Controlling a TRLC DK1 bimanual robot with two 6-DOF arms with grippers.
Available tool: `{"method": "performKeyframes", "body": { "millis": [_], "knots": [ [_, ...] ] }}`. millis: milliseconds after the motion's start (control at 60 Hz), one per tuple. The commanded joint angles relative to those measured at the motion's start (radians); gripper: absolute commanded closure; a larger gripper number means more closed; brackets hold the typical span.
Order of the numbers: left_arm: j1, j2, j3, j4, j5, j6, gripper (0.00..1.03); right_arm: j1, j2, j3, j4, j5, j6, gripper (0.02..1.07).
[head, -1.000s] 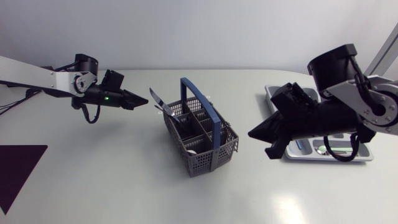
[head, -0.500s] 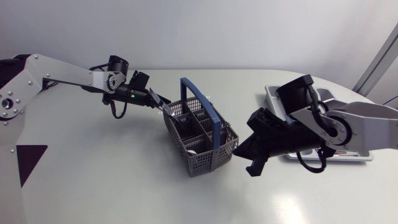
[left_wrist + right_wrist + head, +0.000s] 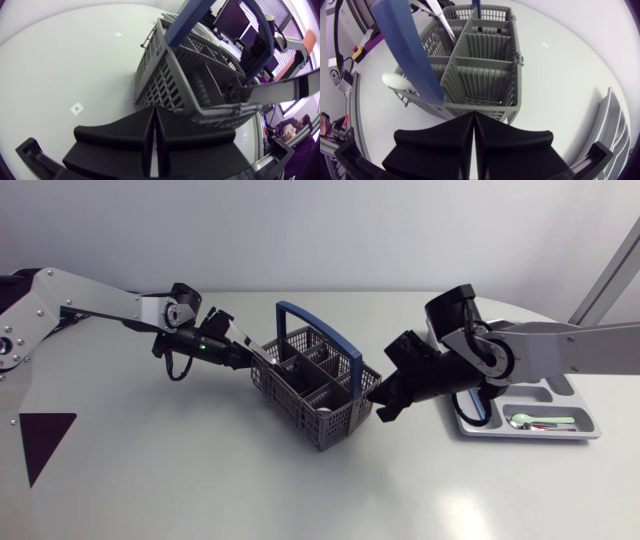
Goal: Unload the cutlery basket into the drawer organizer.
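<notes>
grey slotted-mesh cutlery basket (image 3: 330, 425) with a blue handle (image 3: 405, 45), silver-grey drawer organizer (image 3: 585, 432), matte black left gripper (image 3: 245, 353) and right gripper (image 3: 381, 403), plain white table (image 3: 200, 480)

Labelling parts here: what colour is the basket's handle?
Blue. The handle shows best in the head view.

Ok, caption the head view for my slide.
Left gripper and right gripper, both shut, flank the blue-handled cutlery basket; drawer organizer lies apart.

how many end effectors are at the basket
2. The left end effector is at the left end of the cutlery basket, the right end effector at its right corner. None seems hidden.
</notes>
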Motion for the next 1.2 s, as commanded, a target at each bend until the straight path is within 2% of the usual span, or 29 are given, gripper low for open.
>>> {"method": "performKeyframes", "body": {
  "millis": [0, 367, 650, 867, 1183],
  "knots": [
    [0.012, -0.060, -0.080, -0.031, 0.026, 0.061, 1.00, -0.012, 0.038, 0.069, 0.024, 0.009, 0.023, 1.01],
    [0.044, -0.215, -0.276, -0.039, 0.031, 0.127, 1.00, -0.081, 0.198, 0.245, 0.011, 0.015, 0.014, 1.01],
    [-0.016, -0.305, -0.376, -0.039, 0.028, 0.154, 1.00, -0.112, 0.207, 0.247, 0.009, 0.012, 0.007, 1.01],
    [0.055, -0.289, -0.305, -0.030, 0.028, 0.117, 1.00, -0.138, 0.166, 0.176, 0.006, 0.010, -0.009, 1.01],
    [0.027, -0.193, -0.211, 0.052, -0.011, 0.030, 1.00, -0.103, 0.150, 0.147, 0.003, 0.019, 0.009, 1.01]
  ]
}}
